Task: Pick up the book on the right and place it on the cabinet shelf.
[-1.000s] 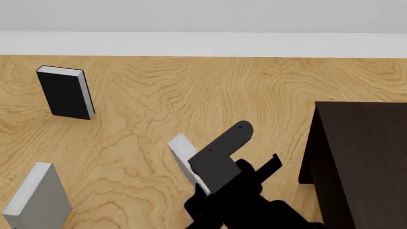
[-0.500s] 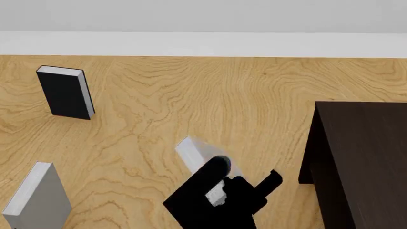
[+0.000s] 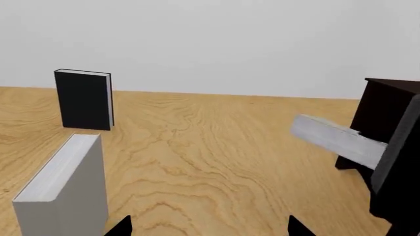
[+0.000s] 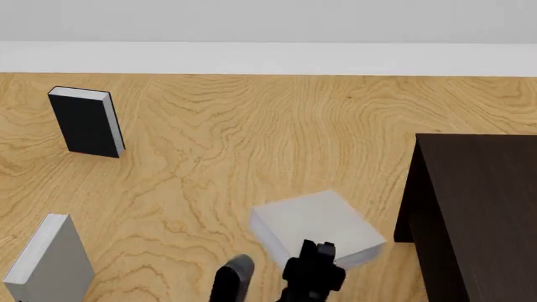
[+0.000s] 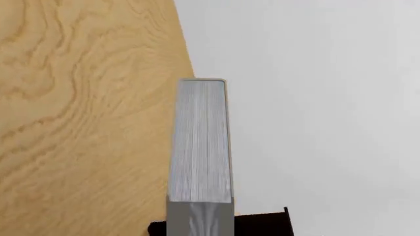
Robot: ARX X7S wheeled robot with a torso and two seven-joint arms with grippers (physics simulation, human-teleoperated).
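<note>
Change: the book [image 4: 317,226] is now seen with its broad light-grey cover turned up toward the head camera, where half a second ago only a narrow edge was shown beside the arm; it has been rotated toward flat while carried.
Book position: it is held above the wooden floor [image 4: 251,126], just left of the cabinet [image 4: 478,207] and apart from it; in the left wrist view it is seen well clear of the floor.
Right gripper [image 4: 315,264]: it is clamped on the book's near edge, as judged from the right wrist view, where the white page edges [image 5: 202,142] run straight out from the fingers.
Left gripper [image 3: 206,228]: only two dark finger tips are shown, spread apart with nothing between them; it is released.
Other books: the black book [image 4: 87,121] and the grey book [image 4: 50,261] are left standing, untouched.
Meaning for the task: the pick-up is judged done; the book is now oriented to be slid in flat, and the carry to the cabinet shelf is not yet made.
Shelf: its opening is not shown in any view.
</note>
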